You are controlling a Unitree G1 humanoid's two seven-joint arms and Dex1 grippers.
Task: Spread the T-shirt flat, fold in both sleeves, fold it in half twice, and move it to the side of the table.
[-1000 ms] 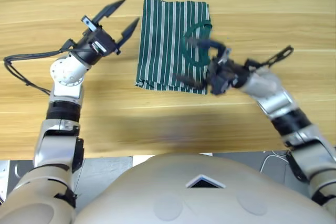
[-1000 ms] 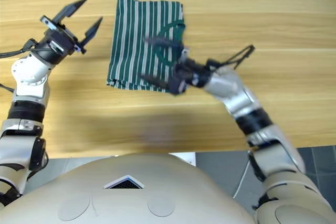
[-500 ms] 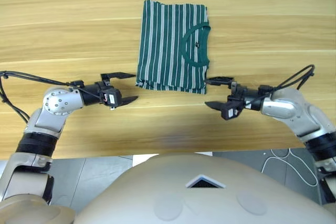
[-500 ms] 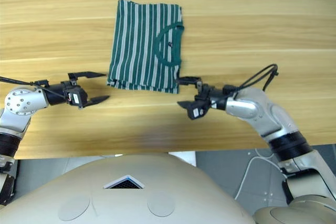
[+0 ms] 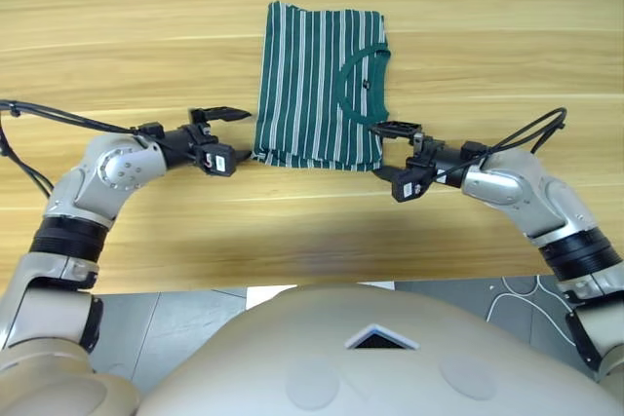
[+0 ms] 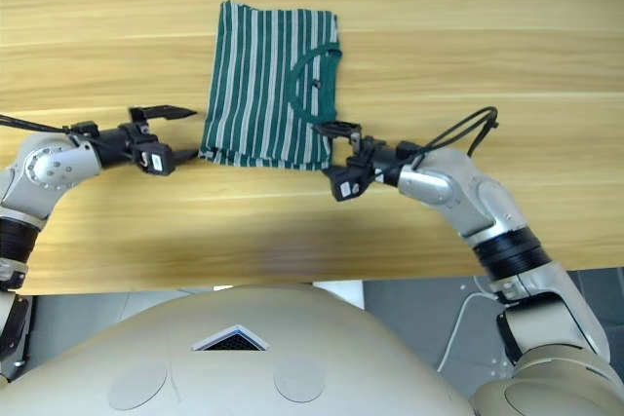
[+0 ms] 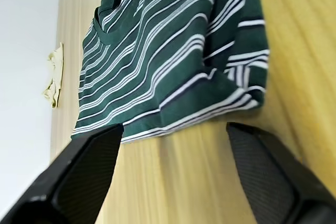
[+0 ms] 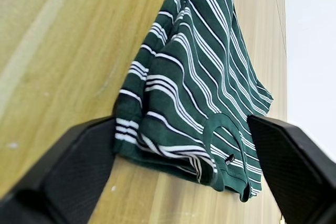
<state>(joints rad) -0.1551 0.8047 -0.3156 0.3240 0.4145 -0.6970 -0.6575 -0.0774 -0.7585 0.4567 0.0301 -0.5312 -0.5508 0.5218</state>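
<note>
Wooden worktop (image 5: pixel 507 7) carries the folded T-shirt (image 5: pixel 317 85), long axis twelve to six; open left jaws at its seven o'clock corner, open right jaws at five, equally near.

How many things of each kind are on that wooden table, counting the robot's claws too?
T-shirt, green with white stripes, folded: 1
Grippers, both open at the shirt's near corners, left gripper and right gripper: 2
Table: 1
Total: 4
</note>
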